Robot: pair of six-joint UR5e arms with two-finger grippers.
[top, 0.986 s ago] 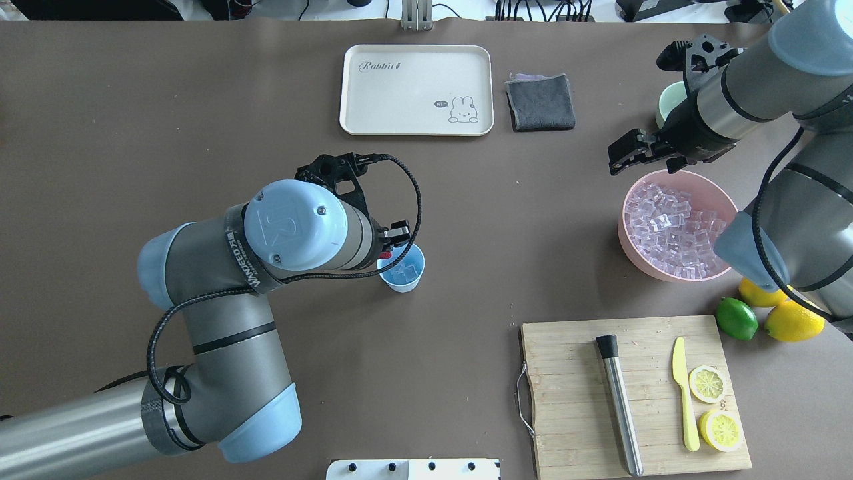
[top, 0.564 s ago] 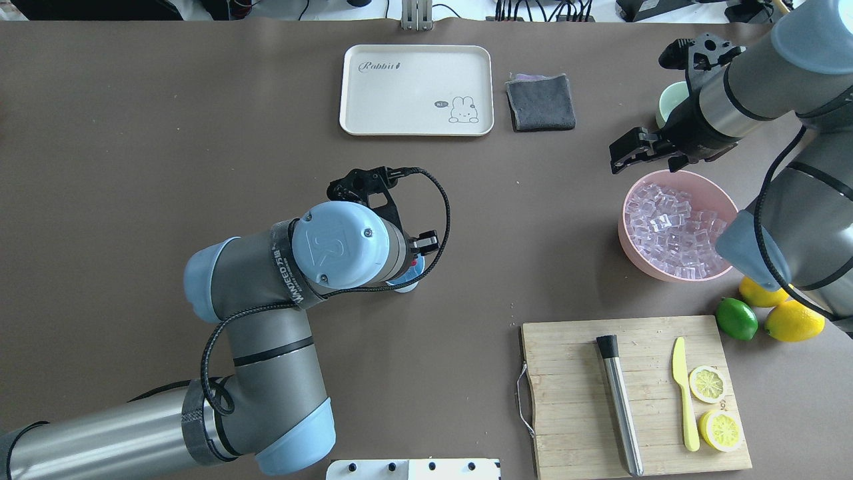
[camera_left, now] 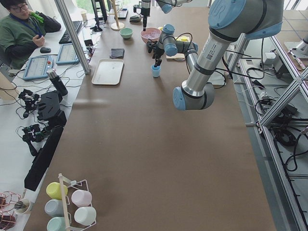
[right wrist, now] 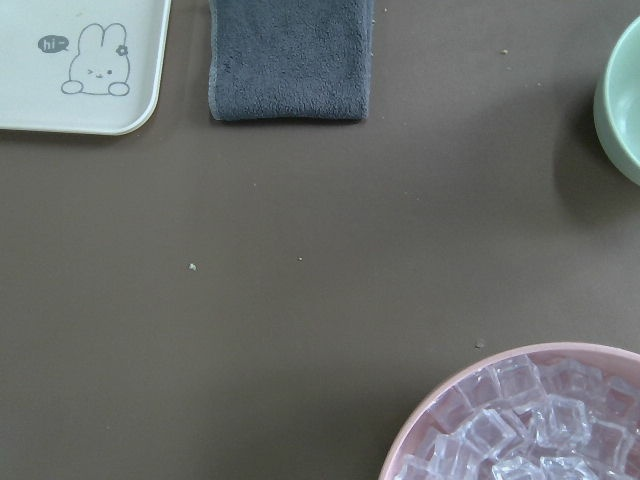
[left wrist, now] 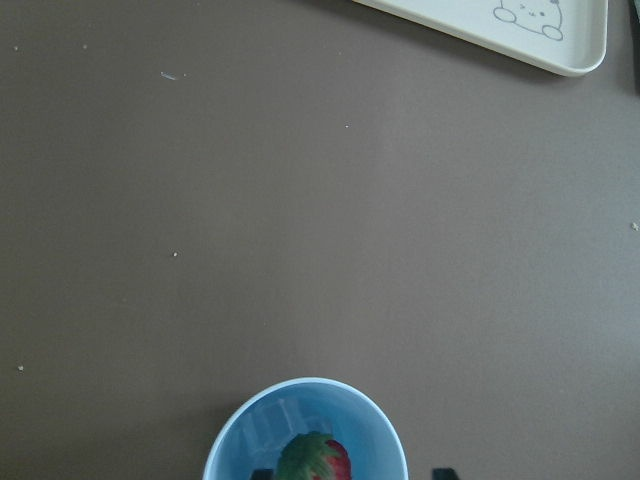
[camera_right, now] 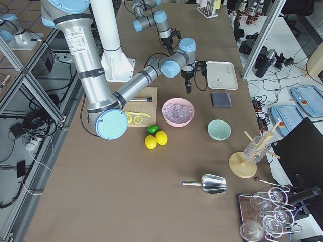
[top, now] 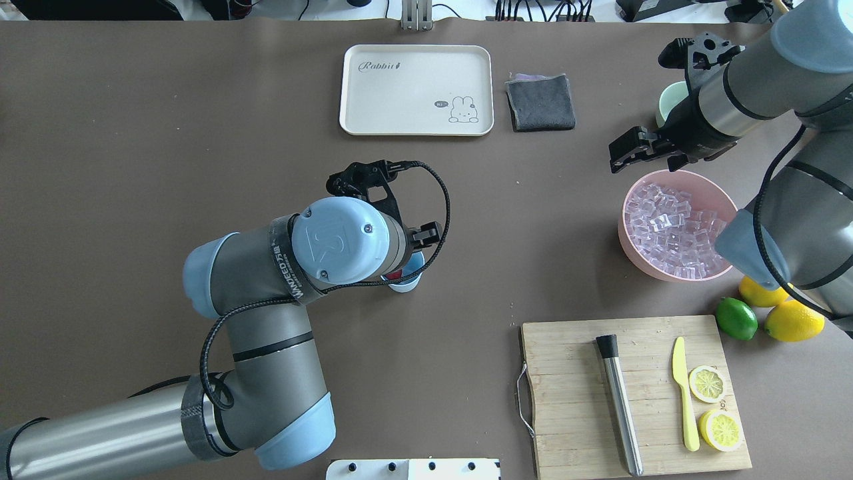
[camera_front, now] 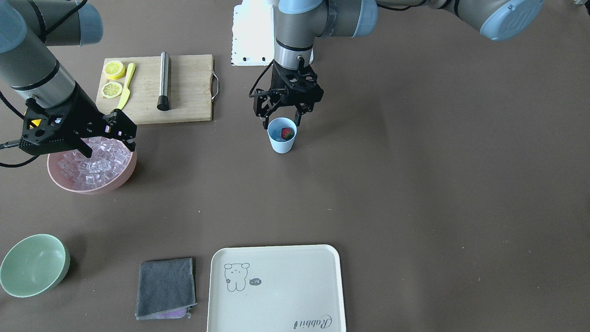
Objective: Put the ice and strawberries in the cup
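Front-facing view: cup (camera_front: 281, 143) upright on the table (camera_front: 415, 184), upper centre of the frame, directly below the left gripper (camera_front: 282, 123). Its fingers are spread apart, one on either side of the rim, holding nothing. The strawberry (camera_front: 287, 133) lies inside the cup, green cap visible in the left wrist view; pale blocky shapes beside it there are too faint to resolve. The ice (camera_front: 94, 161) is heaped in the pink bowl (camera_front: 92, 188), left middle of the frame, well apart from the cup. The right gripper (camera_front: 109, 145) hangs over the bowl's upper rim, fingers apart, empty. The cutting board (camera_front: 189, 87) is upper left, the tray (camera_front: 286, 276) bottom centre, the green bowl (camera_front: 34, 265) in the bottom left corner
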